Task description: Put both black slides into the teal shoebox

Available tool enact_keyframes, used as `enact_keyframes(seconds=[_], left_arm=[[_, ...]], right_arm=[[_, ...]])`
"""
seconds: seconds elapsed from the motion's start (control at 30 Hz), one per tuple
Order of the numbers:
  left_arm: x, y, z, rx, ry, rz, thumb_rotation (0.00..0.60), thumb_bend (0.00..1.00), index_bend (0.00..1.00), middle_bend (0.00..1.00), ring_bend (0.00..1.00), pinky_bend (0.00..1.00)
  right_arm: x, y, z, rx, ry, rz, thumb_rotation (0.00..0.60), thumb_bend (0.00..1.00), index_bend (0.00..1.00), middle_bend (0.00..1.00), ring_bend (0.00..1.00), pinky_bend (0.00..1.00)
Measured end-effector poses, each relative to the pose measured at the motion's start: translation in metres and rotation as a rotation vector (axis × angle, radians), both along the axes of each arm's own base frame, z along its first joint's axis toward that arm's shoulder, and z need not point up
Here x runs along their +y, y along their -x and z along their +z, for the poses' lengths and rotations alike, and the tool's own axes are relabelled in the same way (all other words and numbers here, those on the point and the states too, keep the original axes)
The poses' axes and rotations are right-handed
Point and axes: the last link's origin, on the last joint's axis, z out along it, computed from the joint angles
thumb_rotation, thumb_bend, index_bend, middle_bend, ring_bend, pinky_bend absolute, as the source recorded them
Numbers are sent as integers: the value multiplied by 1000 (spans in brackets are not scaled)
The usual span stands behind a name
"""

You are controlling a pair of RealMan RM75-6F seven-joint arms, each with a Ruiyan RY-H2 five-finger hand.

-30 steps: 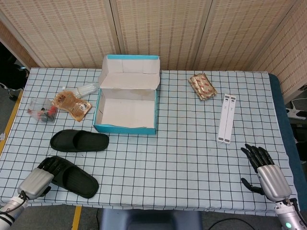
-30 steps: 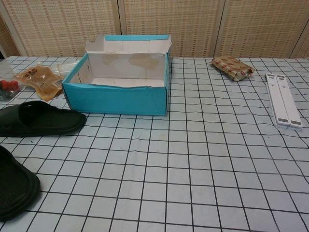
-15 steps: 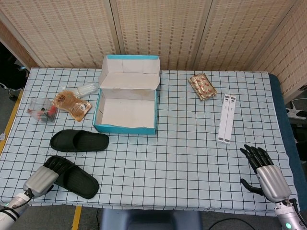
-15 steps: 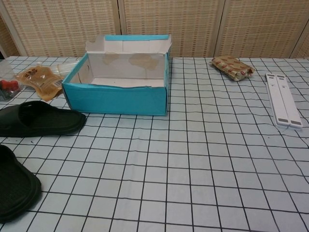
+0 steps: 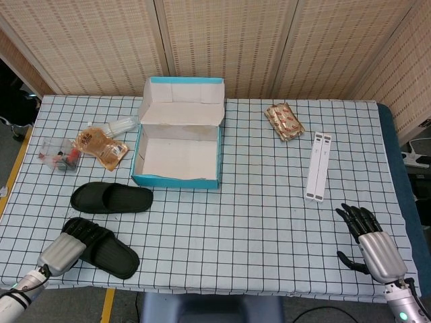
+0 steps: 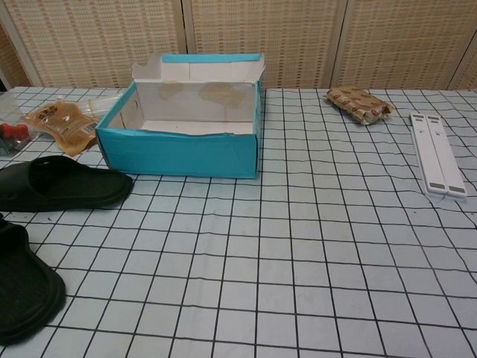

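Plainly the left hand [image 5: 62, 250] is the one placed for this job: its fingers [image 5: 81, 231] lie curled over the toe end of the near black slide [image 5: 108, 248], touching it, though whether they have a firm grip on it cannot be told from the head view, and the chest view shows only the slide's heel. That slide's long axis runs away from the fingers toward the right and slightly toward the robot. The far black slide [image 5: 111, 198] lies just beyond the fingers, its length running left to right, apart from the near one. Farther on past both slides stands the teal shoebox [image 5: 177, 179], lid flap raised at its back; its white floor shows nothing inside. The right hand [image 5: 369, 239] rests well off on the other side, fingers spread and holding nothing, much farther from either slide. Judging from this, the coming move is a lift and carry forward-right to the box.
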Motion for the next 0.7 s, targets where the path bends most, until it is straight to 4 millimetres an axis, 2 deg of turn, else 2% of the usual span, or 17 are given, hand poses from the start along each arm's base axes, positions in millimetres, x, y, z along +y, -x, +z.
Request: enact_keyframes(seconds=[0.13, 0.3, 0.53, 0.7], left_arm=[[1, 1, -5, -41, -10, -19, 600, 399, 37, 190, 125, 156], [0, 7, -12, -84, -1, -21, 600, 408, 195, 333, 255, 254], [1, 8, -19, -147, -6, -35, 600, 433, 479, 585, 444, 441], [3, 9, -20, -196, -34, -55, 600, 453, 587, 690, 539, 529]], right_arm=[[0, 0, 0, 0, -3, -1, 600, 175, 0, 0, 0, 0], [0, 0, 0, -2, -1, -2, 600, 175, 0, 0, 0, 0], [0, 0, -1, 0, -11, -2, 600, 175, 0, 0, 0, 0], [-1, 0, -3, 3, -17, -5, 600, 175, 0, 0, 0, 0]])
